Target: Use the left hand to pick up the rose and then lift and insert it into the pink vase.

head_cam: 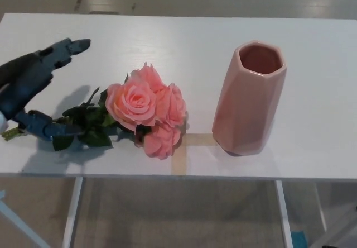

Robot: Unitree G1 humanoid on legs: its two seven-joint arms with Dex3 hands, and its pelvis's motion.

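The left hand (pixel 33 91) hovers spread over the rose (pixel 142 111) stem at 9 o'clock, grasping nothing. The rose lies flat on the table (pixel 167 41); the vase (pixel 248 97) stands upright at 3 o'clock.

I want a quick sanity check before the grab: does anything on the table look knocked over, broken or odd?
Nothing stands out. The pink vase stands upright and looks intact, the rose bunch lies on its side on the white table, and the left hand is open over the stems.
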